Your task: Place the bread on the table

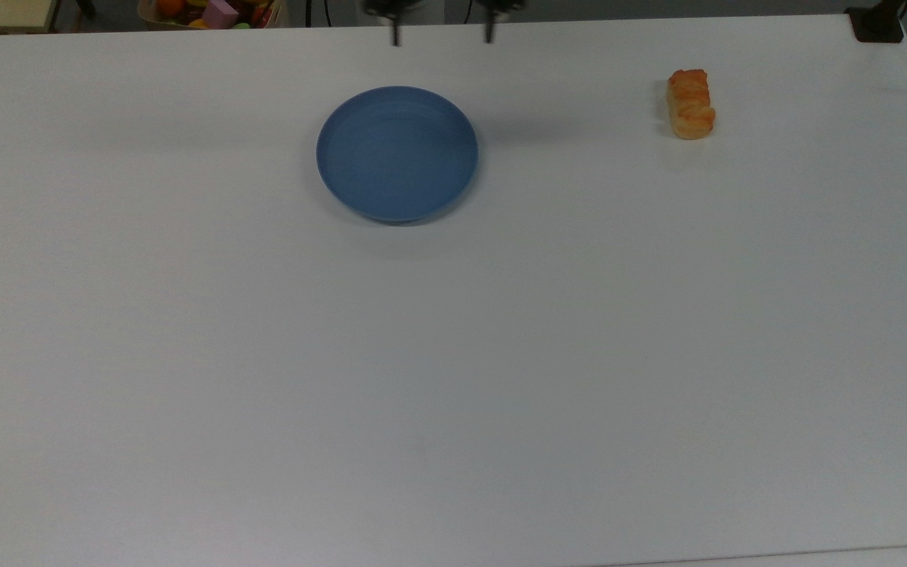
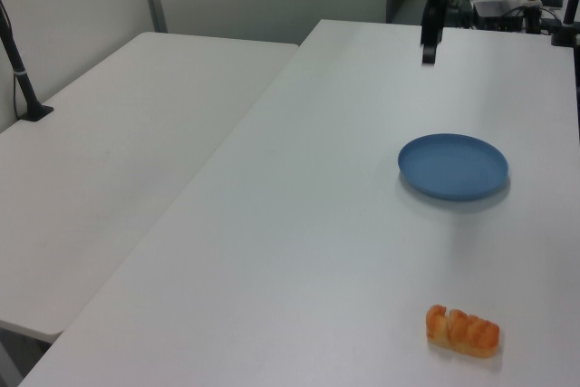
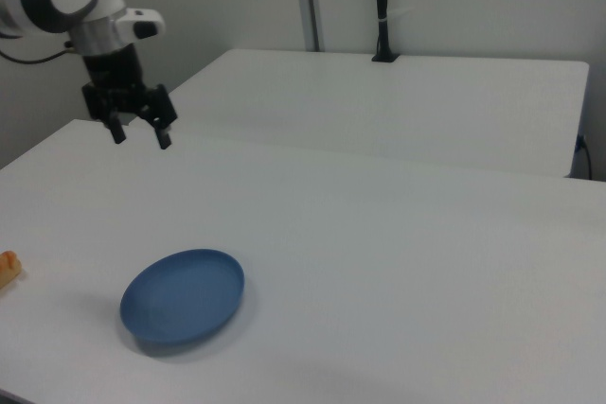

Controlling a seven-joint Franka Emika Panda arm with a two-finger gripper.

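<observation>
At the tabletop's two-o'clock corner the bread lies released; gripper wide, empty, above the plate's twelve o'clock: task apparently complete.

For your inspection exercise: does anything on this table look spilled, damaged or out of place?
Nothing stands out. The bread lies intact on the table, apart from the blue plate; the gripper hangs above, fingers open.
</observation>
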